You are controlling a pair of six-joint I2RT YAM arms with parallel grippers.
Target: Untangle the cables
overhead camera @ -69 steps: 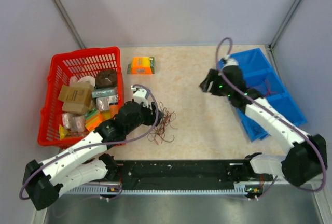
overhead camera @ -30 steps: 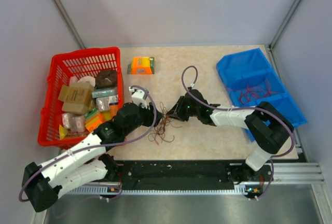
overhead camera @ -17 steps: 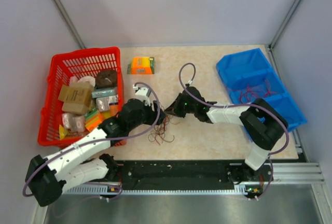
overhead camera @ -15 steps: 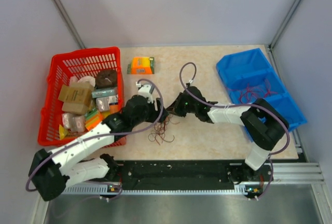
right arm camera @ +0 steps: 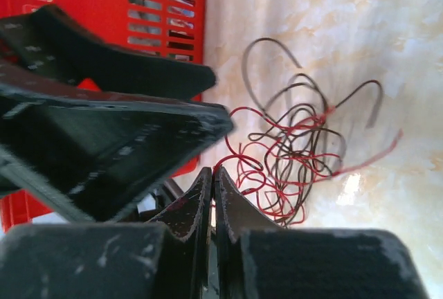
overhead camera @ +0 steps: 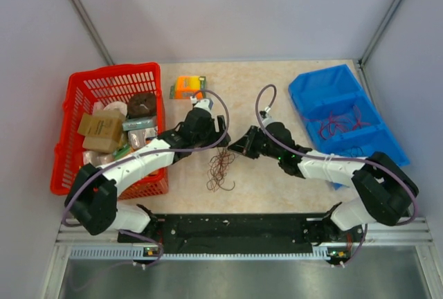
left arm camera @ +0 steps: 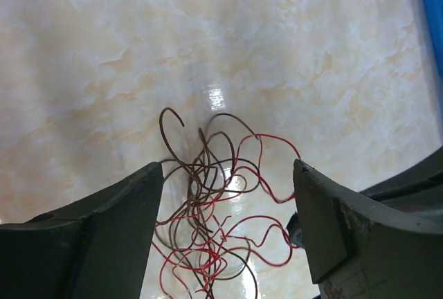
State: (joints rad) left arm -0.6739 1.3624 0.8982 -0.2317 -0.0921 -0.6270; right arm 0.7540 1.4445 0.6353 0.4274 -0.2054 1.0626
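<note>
The cables (overhead camera: 220, 171) are a loose bundle of thin red and dark brown wires on the marbled table, just in front of both grippers. In the left wrist view my left gripper (left arm camera: 227, 171) stands open above the cables (left arm camera: 208, 230), its fingers wide on either side and touching none of them. My left gripper (overhead camera: 221, 141) faces my right gripper (overhead camera: 233, 148) closely in the top view. My right gripper (right arm camera: 212, 172) is shut, with a red strand of the cables (right arm camera: 297, 153) running out of its tip. The left fingers (right arm camera: 138, 140) loom dark just beside it.
A red basket (overhead camera: 76, 105) full of packages stands at the left, close behind the left arm. An orange box (overhead camera: 189, 86) lies at the back. A blue bin (overhead camera: 374, 140) at the right holds a few red wires (overhead camera: 339, 122).
My left gripper has opened wider and swung back and to the right. My right gripper has moved left and shut on a strand. The bundle still lies in a loose tangle.
</note>
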